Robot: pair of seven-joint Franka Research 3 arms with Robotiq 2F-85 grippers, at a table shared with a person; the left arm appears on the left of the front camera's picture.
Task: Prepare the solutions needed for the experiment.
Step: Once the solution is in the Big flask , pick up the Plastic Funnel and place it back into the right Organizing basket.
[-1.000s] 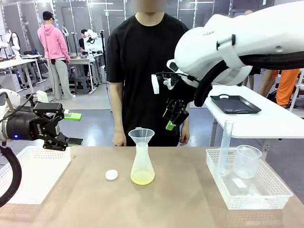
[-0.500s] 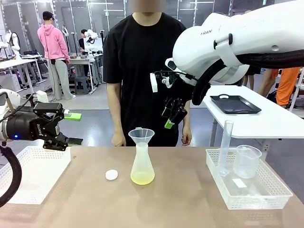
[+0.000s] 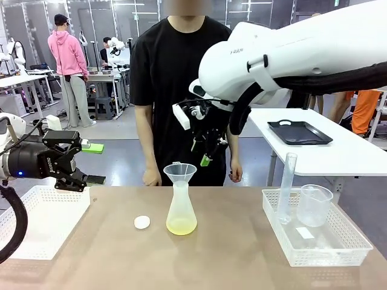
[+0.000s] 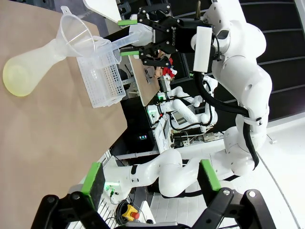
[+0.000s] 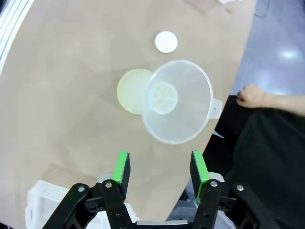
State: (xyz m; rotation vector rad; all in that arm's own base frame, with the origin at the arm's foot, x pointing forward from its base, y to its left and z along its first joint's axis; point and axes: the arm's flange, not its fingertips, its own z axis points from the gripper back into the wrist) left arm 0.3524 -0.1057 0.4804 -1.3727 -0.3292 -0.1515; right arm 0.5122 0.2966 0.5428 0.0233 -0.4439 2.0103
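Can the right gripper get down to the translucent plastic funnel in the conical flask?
Probably yes: the right gripper hangs open and empty above the translucent plastic funnel, with nothing between them.

Robot finish
We note glossy white shells on the right arm [image 3: 290, 54], a black cable [image 3: 338, 75] beneath it, and black bodies with green pads [image 5: 123, 169] on the left gripper [image 3: 92, 163] and right gripper [image 5: 160, 160].

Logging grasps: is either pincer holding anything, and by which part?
Nothing is held. The right pincer hangs open and empty above the funnel; the left pincer is open and empty too.
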